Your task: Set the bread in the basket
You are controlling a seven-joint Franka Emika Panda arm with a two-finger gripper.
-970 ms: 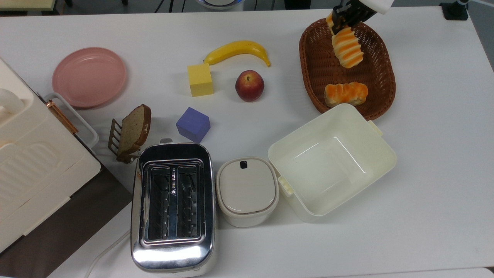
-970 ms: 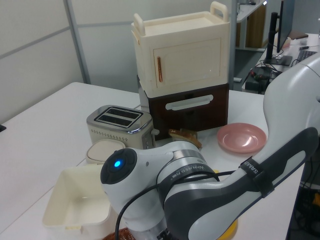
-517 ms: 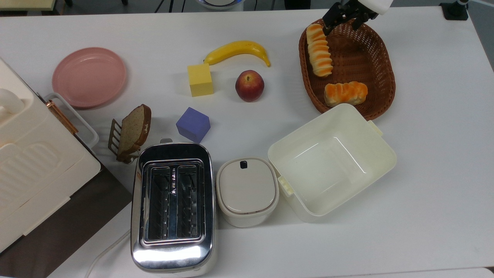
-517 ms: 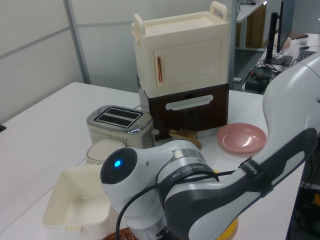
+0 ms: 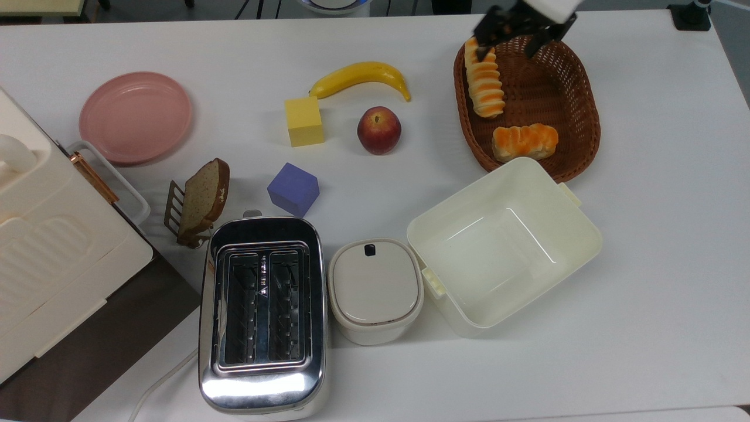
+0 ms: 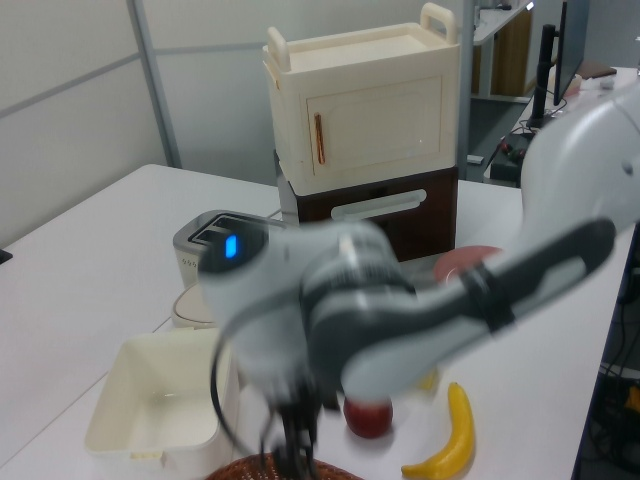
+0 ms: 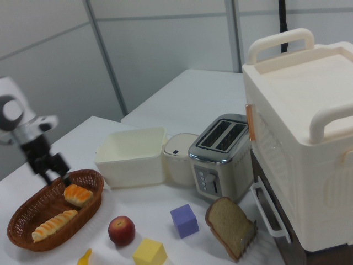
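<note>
Chrome two-slot toaster (image 5: pixel 262 313) and lidded cream pot (image 5: pixel 375 291), nearest in the top view. Cream square plastic container (image 5: pixel 504 246), beside them. Large oval dark brown wicker basket (image 5: pixel 577 97), holding a short orange braided roll (image 5: pixel 525 142) and the long orange-and-cream striped loaf (image 5: pixel 484 80), lying free inside. Black two-finger gripper (image 5: pixel 511 36), above the basket's far end, fingers spread apart, holding nothing.

White table (image 5: pixel 656 305), basket (image 5: pixel 577 88), toaster (image 5: pixel 262 313), apparently fruit.
</note>
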